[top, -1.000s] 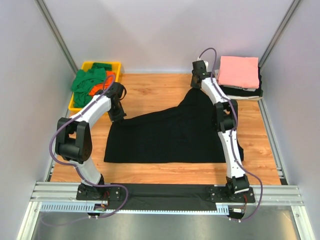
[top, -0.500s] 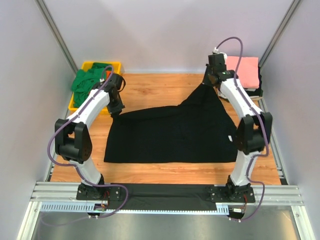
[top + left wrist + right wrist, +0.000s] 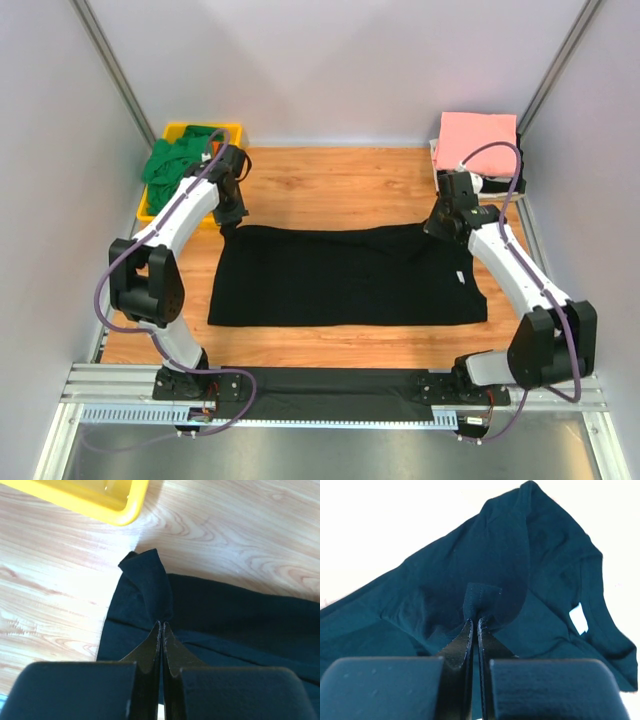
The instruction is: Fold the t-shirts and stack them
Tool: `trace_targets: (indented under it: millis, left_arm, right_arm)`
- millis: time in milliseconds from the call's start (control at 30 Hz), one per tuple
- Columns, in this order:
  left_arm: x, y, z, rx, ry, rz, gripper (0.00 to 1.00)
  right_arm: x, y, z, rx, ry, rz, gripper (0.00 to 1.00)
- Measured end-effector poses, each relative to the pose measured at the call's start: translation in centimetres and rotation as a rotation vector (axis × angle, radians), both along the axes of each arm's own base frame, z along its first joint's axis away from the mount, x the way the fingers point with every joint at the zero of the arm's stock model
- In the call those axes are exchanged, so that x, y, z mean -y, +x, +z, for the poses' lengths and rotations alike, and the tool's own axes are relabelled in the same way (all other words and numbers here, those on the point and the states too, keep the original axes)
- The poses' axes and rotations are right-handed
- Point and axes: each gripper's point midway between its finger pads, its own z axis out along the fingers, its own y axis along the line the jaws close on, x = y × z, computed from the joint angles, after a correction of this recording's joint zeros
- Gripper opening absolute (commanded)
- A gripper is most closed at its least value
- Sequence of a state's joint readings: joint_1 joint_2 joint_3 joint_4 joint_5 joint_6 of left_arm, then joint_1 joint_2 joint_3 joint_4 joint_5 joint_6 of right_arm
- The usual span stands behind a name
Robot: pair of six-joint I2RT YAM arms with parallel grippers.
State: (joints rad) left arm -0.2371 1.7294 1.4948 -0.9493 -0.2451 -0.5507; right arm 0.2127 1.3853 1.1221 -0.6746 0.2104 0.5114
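Wooden table (image 3: 330, 185) is carrying the black t-shirt (image 3: 340, 280), long axis running left-right; left gripper (image 3: 161, 625) and right gripper (image 3: 474, 621) are pinching its far corners (cloth lying nearward).

Wooden surface (image 3: 330, 180): black t-shirt (image 3: 340, 285) spread flat at centre; yellow tray (image 3: 232, 128) at far-left corner; pink-topped folded stack (image 3: 478, 140) at far-right corner.

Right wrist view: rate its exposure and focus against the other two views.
Right wrist: the table is blown out to white, no grain left; the black t-shirt takes a bluish cast; the fingers are soft. Left wrist: well exposed, wood grain crisp, a small glint on the yellow tray. Top external: even light, faint shadows, sharp throughout.
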Motion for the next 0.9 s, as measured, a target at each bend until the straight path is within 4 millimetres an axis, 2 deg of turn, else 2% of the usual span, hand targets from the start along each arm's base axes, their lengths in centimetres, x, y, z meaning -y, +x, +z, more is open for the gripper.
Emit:
trace_targets:
  millis: [100, 233, 400, 567, 600, 667, 700, 800, 900]
  left_arm:
    - [-0.2, -0.7, -0.4, -0.006, 0.001, 0.0, 0.0]
    - [-0.4, -2.5, -1.1, -0.027, 0.005, -0.004, 0.0]
    - [-0.4, -3.8, -1.7, -0.037, 0.009, -0.009, 0.0]
    - [-0.4, -5.8, -2.3, -0.043, 0.001, 0.006, 0.0]
    - [-0.4, -6.3, -2.5, -0.043, -0.002, 0.011, 0.04]
    - [-0.6, -7.9, -2.9, -0.046, -0.014, 0.034, 0.12]
    - [-0.8, -8.7, -3.1, -0.046, -0.02, 0.043, 0.31]
    - [-1.2, -11.7, -3.9, -0.055, -0.046, 0.076, 0.57]
    - [-1.3, -13.7, -4.3, -0.048, -0.078, 0.098, 0.62]
  right_arm:
    - [0.3, -1.3, 0.8, 0.031, 0.018, -0.021, 0.0]
    - [0.6, -2.9, 1.1, 0.048, 0.035, -0.046, 0.0]
    - [1.1, -5.0, 0.2, 0.029, 0.047, -0.078, 0.0]
    - [1.6, -7.5, -1.8, -0.017, 0.056, -0.116, 0.0]
    - [1.7, -8.1, -2.2, -0.03, 0.058, -0.125, 0.21]
    - [2.0, -9.1, -3.1, -0.044, 0.067, -0.156, 0.5]
    - [2.2, -9.7, -3.5, -0.053, 0.069, -0.169, 0.67]
    - [2.7, -10.8, -4.3, -0.071, 0.065, -0.199, 0.74]
    - [2.6, -10.6, -4.0, -0.063, 0.073, -0.208, 0.73]
